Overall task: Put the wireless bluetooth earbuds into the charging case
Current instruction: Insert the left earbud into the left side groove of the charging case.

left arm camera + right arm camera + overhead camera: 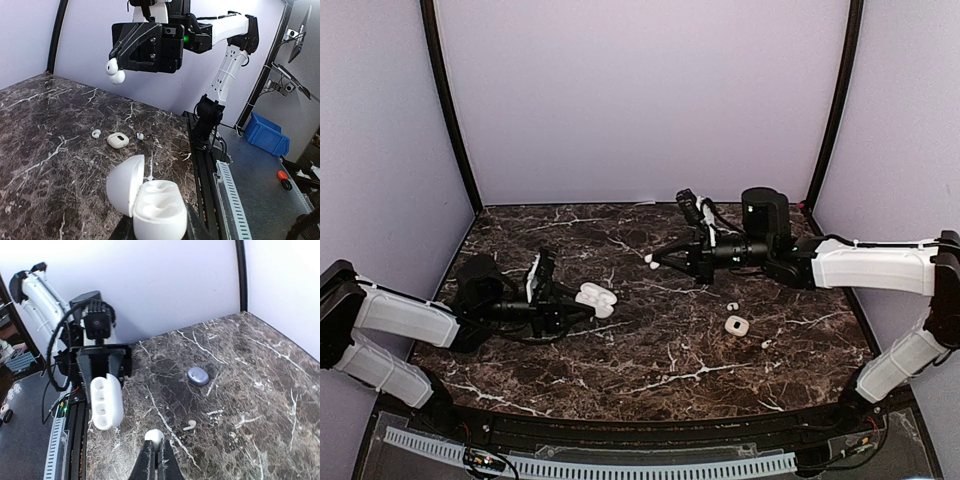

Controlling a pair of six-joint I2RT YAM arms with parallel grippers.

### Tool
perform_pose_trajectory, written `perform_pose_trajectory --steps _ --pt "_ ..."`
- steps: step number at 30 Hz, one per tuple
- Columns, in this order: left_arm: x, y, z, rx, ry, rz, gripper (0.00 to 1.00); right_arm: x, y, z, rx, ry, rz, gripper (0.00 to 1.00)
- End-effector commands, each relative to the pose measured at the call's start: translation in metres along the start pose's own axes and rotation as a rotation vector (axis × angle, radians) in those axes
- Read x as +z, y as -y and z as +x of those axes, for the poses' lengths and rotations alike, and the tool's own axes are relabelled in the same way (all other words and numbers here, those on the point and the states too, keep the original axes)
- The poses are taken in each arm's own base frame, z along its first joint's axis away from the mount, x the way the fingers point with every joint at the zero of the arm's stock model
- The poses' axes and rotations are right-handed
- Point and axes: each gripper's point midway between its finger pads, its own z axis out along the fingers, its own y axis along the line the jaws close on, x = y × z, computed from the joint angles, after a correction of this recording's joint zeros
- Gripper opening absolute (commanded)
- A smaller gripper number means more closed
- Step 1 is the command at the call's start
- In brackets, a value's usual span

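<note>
Left of centre, the left gripper [578, 306] is clamping the open case [597, 298] to steady it; the right gripper [656, 261], mid-frame, is pinching a bud [648, 262] aloft, likely for insertion.

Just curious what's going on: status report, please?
Left gripper shut on open charging case. Right gripper shut on one earbud, aloft. Nothing between them.

**Arm poses.** The left arm [405, 320] is extended low and forward. The left gripper [576, 309] is closed on the open charging case [597, 298], which is carried at its fingertips. The right arm [872, 268] is bent at the elbow and stretched sideways towards the left gripper, with the wrist level. The right gripper [656, 262] is pinched on a white earbud [154, 436], which is held at the very tips.
</note>
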Motion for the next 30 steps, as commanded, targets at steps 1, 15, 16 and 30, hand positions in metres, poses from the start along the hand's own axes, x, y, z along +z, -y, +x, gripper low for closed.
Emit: perform_pose_trajectory --steps 1,15,16,30 --pt "0.011 0.009 -0.013 0.089 0.007 0.079 0.16 -0.005 -0.044 -0.027 -0.169 0.091 -0.115 0.0" --pt "0.027 0.019 -0.017 0.189 0.002 0.176 0.15 0.012 -0.091 -0.021 -0.287 0.075 -0.14 0.0" --pt "0.027 0.019 -0.018 0.191 0.001 0.176 0.15 0.013 -0.093 -0.02 -0.294 0.072 -0.138 0.0" --pt "0.03 0.029 -0.015 0.271 -0.03 0.187 0.15 0.044 -0.099 -0.012 -0.366 0.012 -0.083 0.0"
